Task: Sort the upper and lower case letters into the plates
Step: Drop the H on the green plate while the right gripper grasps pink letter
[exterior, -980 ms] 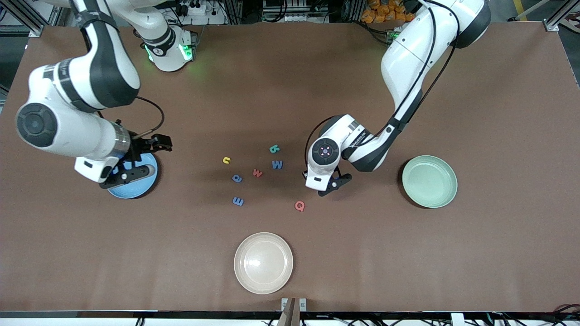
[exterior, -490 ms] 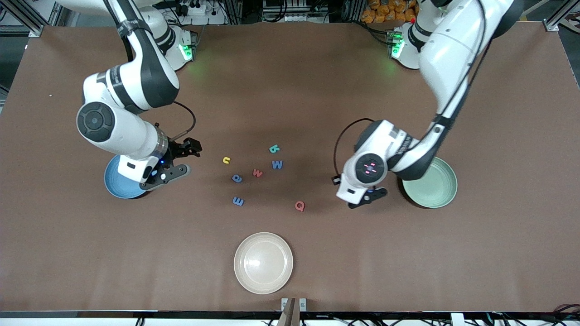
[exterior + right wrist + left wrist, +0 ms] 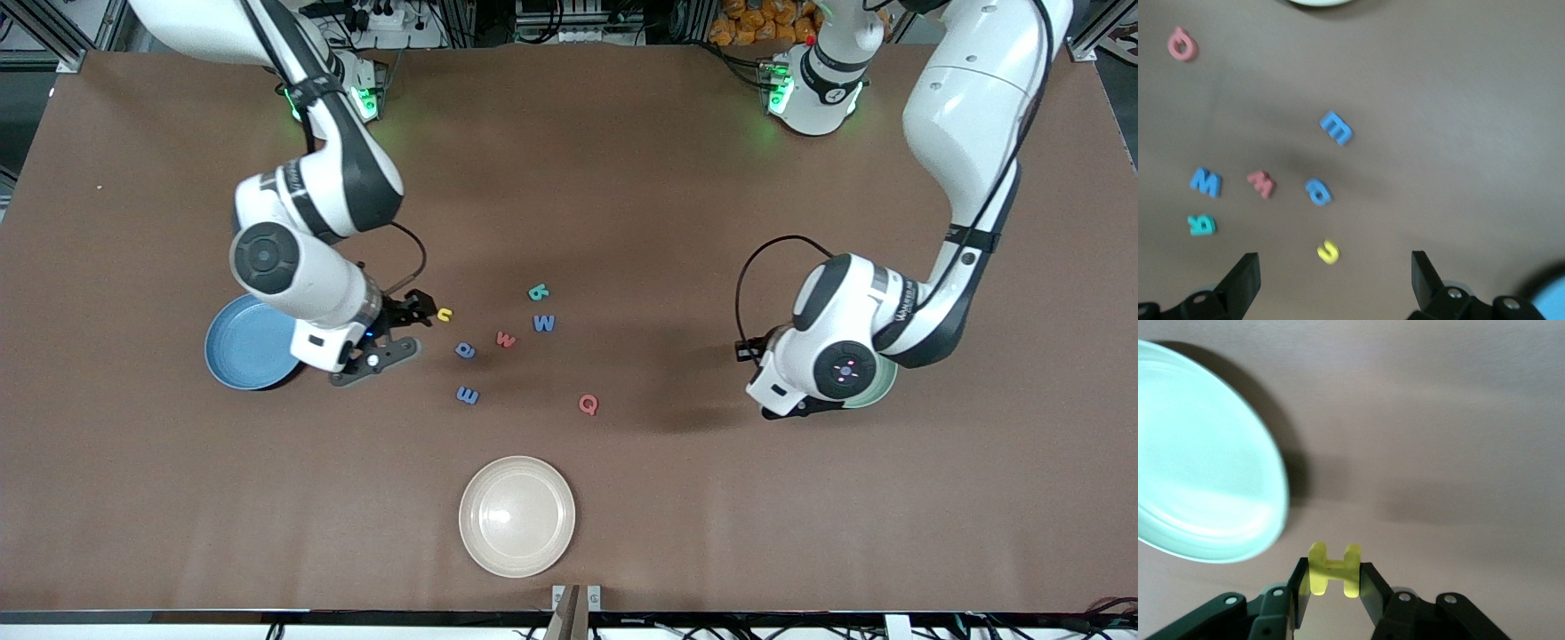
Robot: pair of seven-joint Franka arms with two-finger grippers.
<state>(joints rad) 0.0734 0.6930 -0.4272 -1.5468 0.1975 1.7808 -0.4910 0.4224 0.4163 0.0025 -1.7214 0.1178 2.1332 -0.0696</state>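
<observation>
1. Brown tabletop: your left gripper, clamped on a yellow H, hangs beside the green plate at frame right.
2. Centre over it before releasing.
3. Right gripper, spread wide, hovers near the yellow letter, mid-frame.

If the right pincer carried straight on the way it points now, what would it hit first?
Probably the yellow letter: it lies nearest ahead between the open right pincer fingers, with the blue letter next. How high the pincer is cannot be told.

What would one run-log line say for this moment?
left claw: shut on yellow H, beside mint plate | right claw: open over yellow u
</observation>
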